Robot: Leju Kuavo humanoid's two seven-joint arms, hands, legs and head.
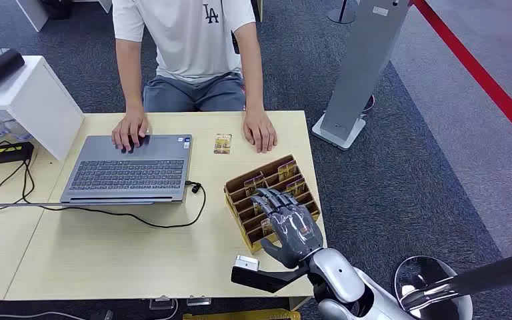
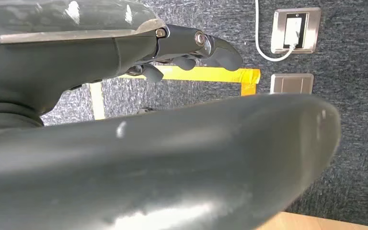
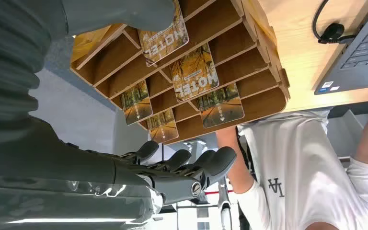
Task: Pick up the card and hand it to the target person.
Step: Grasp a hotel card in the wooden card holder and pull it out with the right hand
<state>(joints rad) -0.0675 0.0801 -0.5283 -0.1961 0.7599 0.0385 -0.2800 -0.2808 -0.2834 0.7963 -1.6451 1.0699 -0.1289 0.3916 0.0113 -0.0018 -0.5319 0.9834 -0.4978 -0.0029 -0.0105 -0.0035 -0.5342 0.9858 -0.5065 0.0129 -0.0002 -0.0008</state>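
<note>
A wooden card holder [image 1: 240, 183] stands near the table's right edge, with several hotel cards [image 1: 287, 170] upright in its slots. My right hand [image 1: 292, 225] hovers over its near end, fingers spread, holding nothing. In the right wrist view the cards [image 3: 195, 72] sit between my thumb and my dark fingers [image 3: 191, 167], and nothing touches them. One more card [image 1: 223, 143] lies flat on the table in front of the person [image 1: 187, 40], who sits at the far side with one hand on the laptop and the other on the table. My left hand [image 2: 191, 48] hangs over the carpet, empty.
An open grey laptop [image 1: 130, 167] lies left of the holder, its black cable [image 1: 173, 220] looping across the table. A white cabinet [image 1: 33, 100] is at the far left and a grey stand [image 1: 353, 100] beyond the right edge. Yellow tape [image 2: 196, 74] marks the floor.
</note>
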